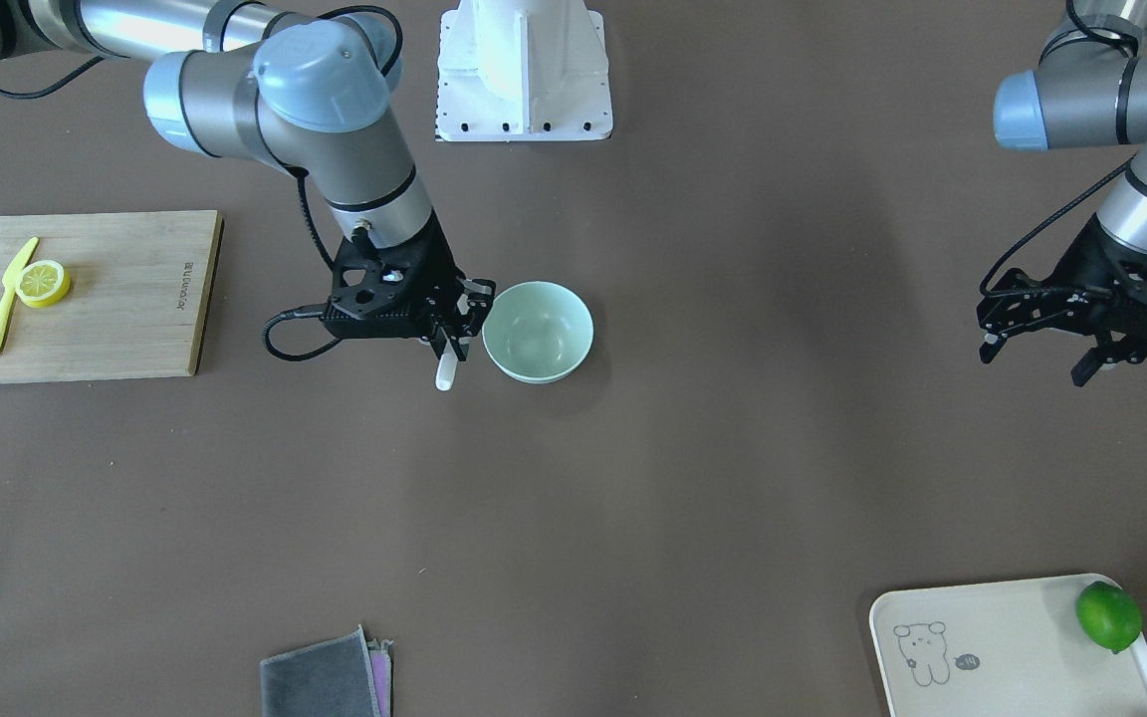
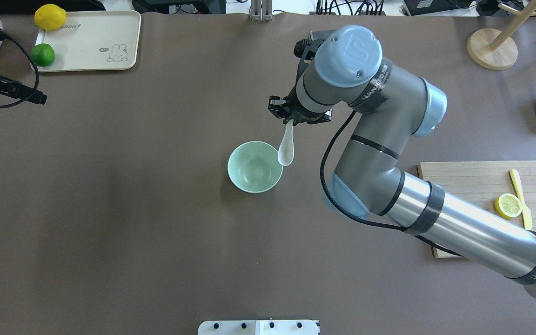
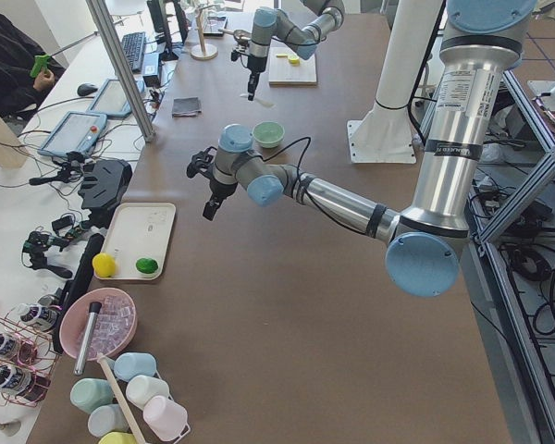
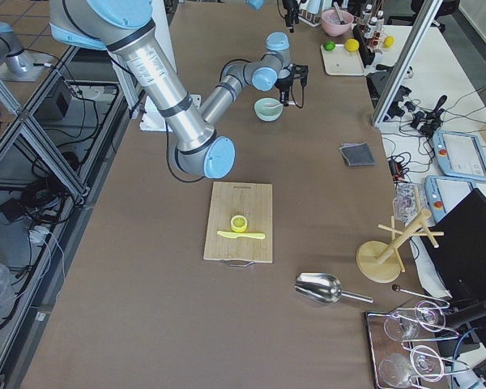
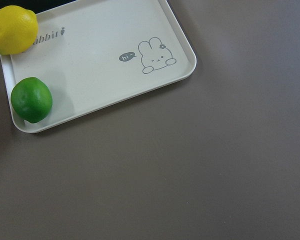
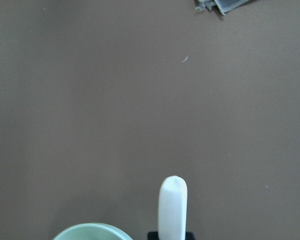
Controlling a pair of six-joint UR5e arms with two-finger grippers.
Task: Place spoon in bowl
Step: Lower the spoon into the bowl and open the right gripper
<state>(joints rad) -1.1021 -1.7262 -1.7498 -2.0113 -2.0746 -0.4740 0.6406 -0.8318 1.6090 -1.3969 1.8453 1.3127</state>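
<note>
Spoon (image 1: 445, 375) first: in the front-facing view you see only its white handle end poking out from under the right gripper (image 1: 456, 344). The gripper is clamped on the spoon just beside the bowl (image 1: 538, 336), on the right arm's side of the rim and not over the hollow. The left gripper (image 1: 1034, 360) hangs well apart from the bowl with its fingers spread and nothing between them, so the right arm is plainly the nearer one. From overhead, the spoon's long axis runs from the grip back toward the robot, alongside the bowl rather than across it. Its scoop overlaps the rim on that same side, and you cannot tell whether it touches the rim or hangs above it. In the two side views the grip is too small to judge. The right wrist view shows the handle pointing straight ahead, with only a sliver of bowl rim low and to its left. You will likely need a short sideways shift toward the bowl's centre before letting go.
</note>
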